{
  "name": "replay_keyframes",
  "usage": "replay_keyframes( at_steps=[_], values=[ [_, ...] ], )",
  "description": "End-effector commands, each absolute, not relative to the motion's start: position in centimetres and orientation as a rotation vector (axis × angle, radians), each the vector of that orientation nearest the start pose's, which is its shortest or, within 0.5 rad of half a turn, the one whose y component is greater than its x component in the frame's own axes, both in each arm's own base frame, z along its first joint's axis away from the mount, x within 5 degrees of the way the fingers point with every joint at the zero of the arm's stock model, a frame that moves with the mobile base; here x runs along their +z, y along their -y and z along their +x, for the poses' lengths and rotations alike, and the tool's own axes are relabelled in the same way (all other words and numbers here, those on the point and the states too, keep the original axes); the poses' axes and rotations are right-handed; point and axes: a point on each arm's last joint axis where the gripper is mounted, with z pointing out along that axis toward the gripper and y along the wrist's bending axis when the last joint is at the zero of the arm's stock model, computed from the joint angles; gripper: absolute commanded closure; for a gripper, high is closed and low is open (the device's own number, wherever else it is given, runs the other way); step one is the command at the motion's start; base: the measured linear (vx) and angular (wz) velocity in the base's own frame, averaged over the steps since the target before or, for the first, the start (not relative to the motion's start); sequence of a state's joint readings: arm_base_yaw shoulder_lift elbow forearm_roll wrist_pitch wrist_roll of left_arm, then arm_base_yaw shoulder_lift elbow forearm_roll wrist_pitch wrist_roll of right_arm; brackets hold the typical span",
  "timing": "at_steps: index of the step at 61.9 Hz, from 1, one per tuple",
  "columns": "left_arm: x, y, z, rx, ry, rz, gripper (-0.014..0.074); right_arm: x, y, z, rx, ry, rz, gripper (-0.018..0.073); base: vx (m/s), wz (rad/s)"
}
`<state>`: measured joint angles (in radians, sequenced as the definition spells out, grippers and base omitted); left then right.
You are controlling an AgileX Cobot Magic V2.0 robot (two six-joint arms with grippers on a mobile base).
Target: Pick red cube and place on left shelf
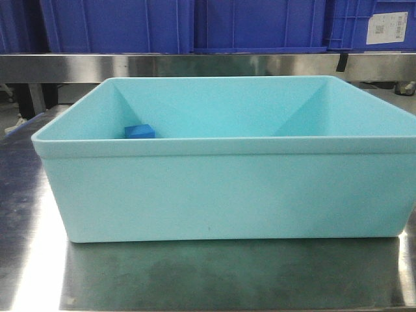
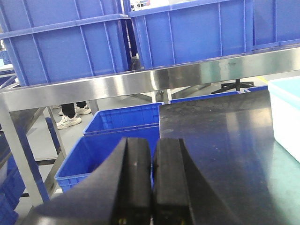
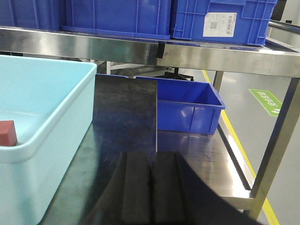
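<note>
the red cube (image 3: 8, 133), a matte block with crisp edges, sits inside the pale turquoise bin (image 3: 56, 140), on its floor close to the wall nearest the right wrist camera, and the left edge of that view cuts part of it off. the bin is smooth moulded plastic, rectangular with rounded corners, a thick turned-over rim and walls that slope inward toward the bottom. it stands on the brushed steel table (image 1: 39, 260), whose surface throws back soft, streaky reflections. in the front view a small blue cube (image 1: 139, 132) shows in the bin's far left corner, only its upper part clear of the near rim. behind the bin runs the left shelf (image 1: 65, 67), seen as a flat stainless beam with a dull shine, carrying big blue crates (image 1: 117, 26) of hard ribbed plastic. one of them bears a white label (image 3: 219, 23) printed with a square code. open blue crates (image 2: 119, 119) of the same plastic lie lower down, beyond the table's edge. the table top, flat and square-cornered, looks dark and glossy just beside the bin. the left gripper (image 2: 152, 187) has its black, rubbery fingers pressed together with only a thin seam between them and nothing held. the right gripper (image 3: 151, 187) looks the same, its dark matte pads closed against each other on nothing, near the bin's outer wall.
</note>
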<state>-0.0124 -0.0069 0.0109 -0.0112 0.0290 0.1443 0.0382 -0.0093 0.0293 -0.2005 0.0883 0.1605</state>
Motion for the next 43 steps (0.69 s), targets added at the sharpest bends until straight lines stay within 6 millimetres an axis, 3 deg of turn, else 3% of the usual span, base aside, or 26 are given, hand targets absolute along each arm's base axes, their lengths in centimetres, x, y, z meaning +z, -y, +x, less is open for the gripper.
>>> replay_keyframes(
  at_steps=[1, 43],
  values=[
    [20.82, 0.07, 5.63, 0.095, -1.442, 0.102, 0.0491, 21.32, -0.18, 5.38, -0.011, -1.459, -0.059, 0.0501, 0.0, 0.0],
    [20.82, 0.07, 5.63, 0.095, -1.442, 0.102, 0.0491, 21.32, -0.18, 5.38, -0.011, -1.459, -0.059, 0.0501, 0.0, 0.0]
  ],
)
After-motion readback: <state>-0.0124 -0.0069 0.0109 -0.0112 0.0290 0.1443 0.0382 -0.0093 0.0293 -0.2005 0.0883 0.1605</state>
